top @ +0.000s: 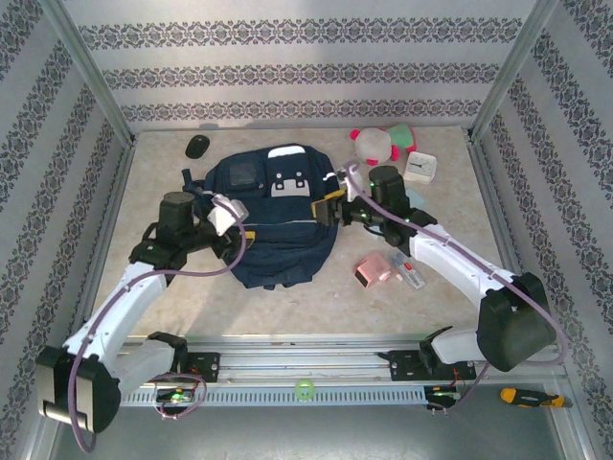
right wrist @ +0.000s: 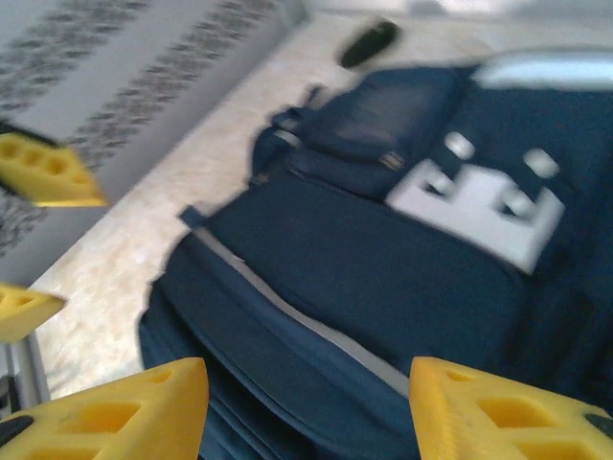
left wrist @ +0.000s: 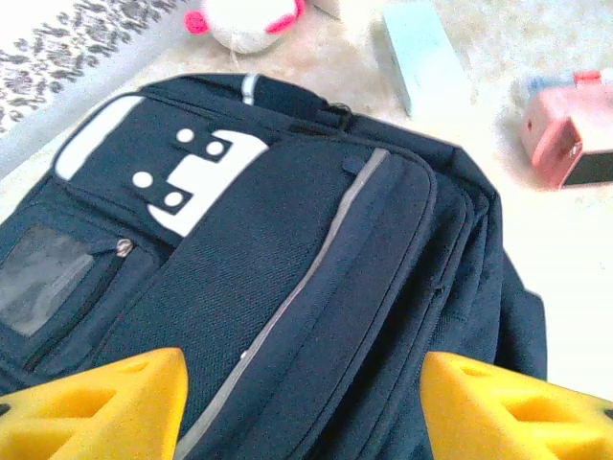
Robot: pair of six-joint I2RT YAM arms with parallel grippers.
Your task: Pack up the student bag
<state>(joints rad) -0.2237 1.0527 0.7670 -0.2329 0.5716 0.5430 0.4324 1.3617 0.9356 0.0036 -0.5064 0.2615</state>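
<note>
On the table [top: 192, 311], the student bag [top: 278, 225] is seen lying flat with its front pocket up, and a small pink box [top: 375, 268] is set near its right side. The left claw [left wrist: 302, 383] is spread wide over the bag's left part and the right claw [right wrist: 308, 383] is spread wide at its right edge, with nothing gripped by either. Beyond the bag, a black mouse [top: 196, 146], a pink-and-white plush toy [top: 374, 144] and a white clock [top: 420, 168] are placed near the far wall.

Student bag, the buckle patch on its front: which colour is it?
The patch is white, on the dark navy student bag; the left wrist view shows it best.
</note>
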